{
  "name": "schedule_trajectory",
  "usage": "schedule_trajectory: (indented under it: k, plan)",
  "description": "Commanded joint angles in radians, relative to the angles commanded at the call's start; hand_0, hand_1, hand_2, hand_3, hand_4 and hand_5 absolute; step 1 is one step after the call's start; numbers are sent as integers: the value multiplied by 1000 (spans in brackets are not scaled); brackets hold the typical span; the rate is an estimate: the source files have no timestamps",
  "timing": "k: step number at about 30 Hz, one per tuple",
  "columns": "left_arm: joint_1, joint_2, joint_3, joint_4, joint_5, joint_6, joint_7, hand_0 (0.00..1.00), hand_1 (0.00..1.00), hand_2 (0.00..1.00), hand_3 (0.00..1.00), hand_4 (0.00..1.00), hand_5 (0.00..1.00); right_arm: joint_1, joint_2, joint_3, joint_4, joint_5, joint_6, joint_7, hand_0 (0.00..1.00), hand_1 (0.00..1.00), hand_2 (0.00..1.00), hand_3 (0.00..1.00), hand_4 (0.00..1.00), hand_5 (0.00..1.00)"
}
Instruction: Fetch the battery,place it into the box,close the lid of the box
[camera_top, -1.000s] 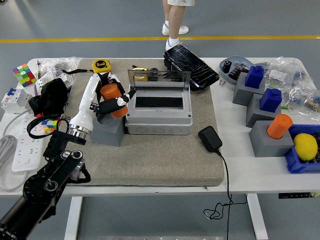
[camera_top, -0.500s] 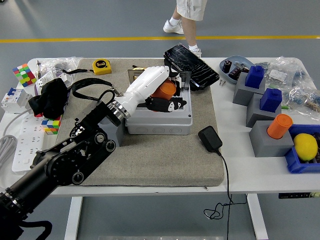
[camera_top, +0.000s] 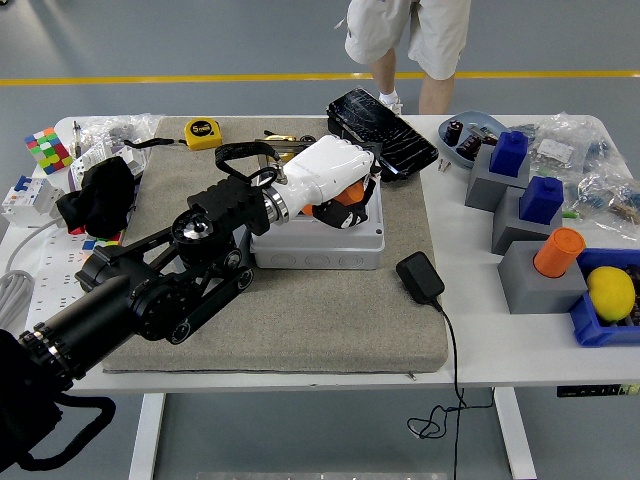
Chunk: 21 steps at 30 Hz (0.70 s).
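One black arm reaches over the box (camera_top: 330, 240), its left hand (camera_top: 335, 180) clenched around the orange battery (camera_top: 335, 195).

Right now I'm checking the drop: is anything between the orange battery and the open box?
Nothing visible. The left hand holds the orange battery directly over the grey box, its fingers wrapped around it. The box's inside is hidden by the hand.

Left hand (camera_top: 335, 180) curled, arm outstretched
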Motion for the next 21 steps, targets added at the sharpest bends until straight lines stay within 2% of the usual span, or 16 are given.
schedule_trajectory:
  k: [3,4,9,10,15,16,21]
  plan:
    - [-8,0,7,24,8,-1,-8,162,166,240,399,938,2,0,0,-3,0,0,0,1,646,643,671,559,981,463]
    - [-9,0,9,30,9,0,-11,195,200,256,439,978,2,-1,0,-3,0,0,0,0,643,643,671,559,981,463]
    - [-13,0,10,44,18,14,-32,195,200,256,439,978,2,-4,0,-1,0,-4,0,-1,643,643,671,559,981,463]
    - [-15,0,9,46,22,17,-34,216,321,352,581,998,2,-4,0,-1,0,-4,0,-1,643,643,671,558,981,463]
    - [-21,0,5,61,40,43,-51,216,321,352,581,998,2,-1,-1,-7,0,3,0,1,643,643,671,558,981,463]
    - [-21,0,3,64,48,49,-50,311,519,504,692,998,2,-1,-1,-8,0,3,0,2,645,643,671,559,981,463]
    - [-16,0,-7,66,48,36,-30,311,519,504,692,998,2,-1,0,-9,0,7,-1,3,645,643,671,559,981,463]
